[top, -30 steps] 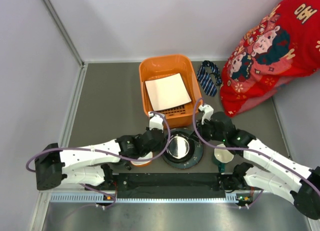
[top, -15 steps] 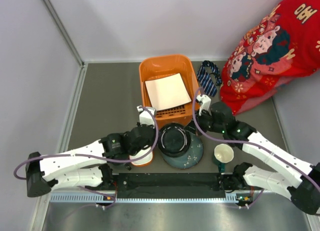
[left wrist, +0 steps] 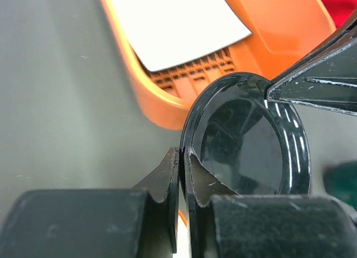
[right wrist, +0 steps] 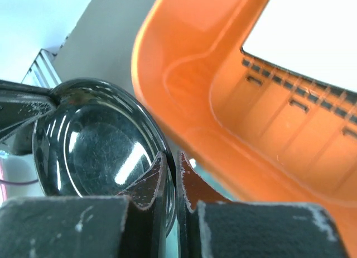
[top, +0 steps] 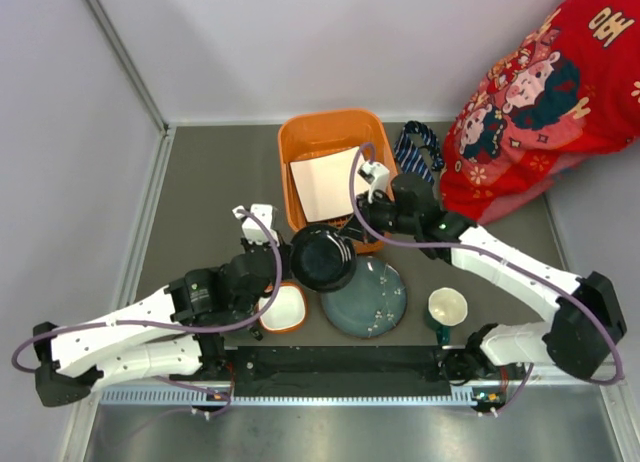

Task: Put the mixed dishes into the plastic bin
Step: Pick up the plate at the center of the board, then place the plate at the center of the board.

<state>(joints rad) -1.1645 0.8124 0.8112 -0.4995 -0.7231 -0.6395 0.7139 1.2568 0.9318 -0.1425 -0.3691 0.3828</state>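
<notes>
**Item 1. Plastic bin** [top: 288,147]: orange tub at 12 o'clock on the table in the top view.
- It held a white square plate [top: 328,182], lying flat on the slotted floor.
- One dish was therefore entered as stowed.

**Item 2. Black round dish** [top: 322,259]: held clear of the table at the bin's 6 o'clock wall.
- It was outside the tub, with its far rim just over the near edge in the top view.
- The left gripper [left wrist: 182,154] had its fingers pinched together on the dish's rim at about 9 o'clock.
- The right gripper [right wrist: 172,157] was clamped on the opposite rim at about 1 o'clock.
- Both wrist views showed the rim squeezed between the pads.
- Status: in transit, not yet inside.

**Item 3. Blue-grey plate** [top: 375,302]: flat on the table at 5 o'clock of the black dish, partly overlapped by it in the top view. Unhandled.

**Item 4. Orange bowl** [top: 283,309]: white inside, on the table at 7 o'clock of the black dish, beside the left arm. Unhandled.

**Item 5. Cream mug** [top: 447,305]: upright at 3 o'clock of the blue-grey plate, near it but apart. Unhandled.

**Item 6. Striped necktie** [top: 418,154]: at 3 o'clock of the bin. Not a dish.

**Assessment:** the task looked well short of half done, with one dish in, one being carried and three waiting. The carried dish probably needed to clear the near wall before both grips let go.
</notes>
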